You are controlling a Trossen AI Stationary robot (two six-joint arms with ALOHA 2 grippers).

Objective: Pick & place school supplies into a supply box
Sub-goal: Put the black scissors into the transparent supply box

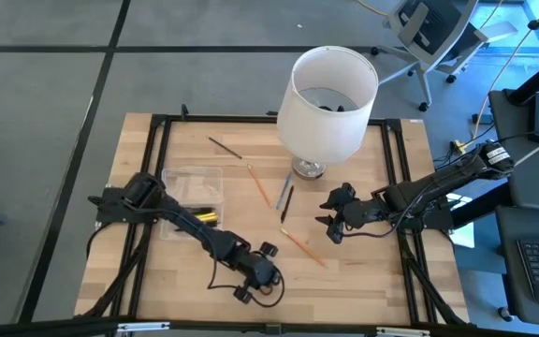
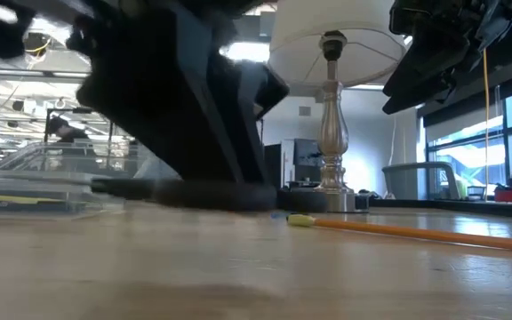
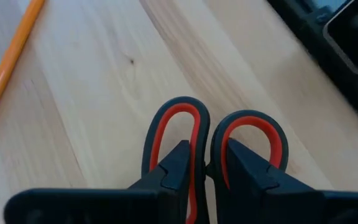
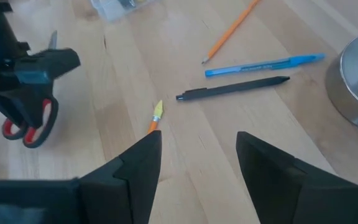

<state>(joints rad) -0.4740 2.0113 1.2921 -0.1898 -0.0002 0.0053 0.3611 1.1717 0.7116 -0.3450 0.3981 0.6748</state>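
The left gripper (image 3: 194,180) is pinching the scissors (image 3: 216,146) by their red handles near the table's front edge; they could be twisting loose before reaching the box (image 1: 191,190). The right gripper (image 4: 197,165) is hanging open over an orange pencil (image 4: 155,119).

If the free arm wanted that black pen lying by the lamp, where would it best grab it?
Probably at mid-barrel, coming straight down from above. The black pen lies flat on the table, so only its top is free. The blue pen lies close alongside, so the right tool, now open, should straddle the black barrel only.
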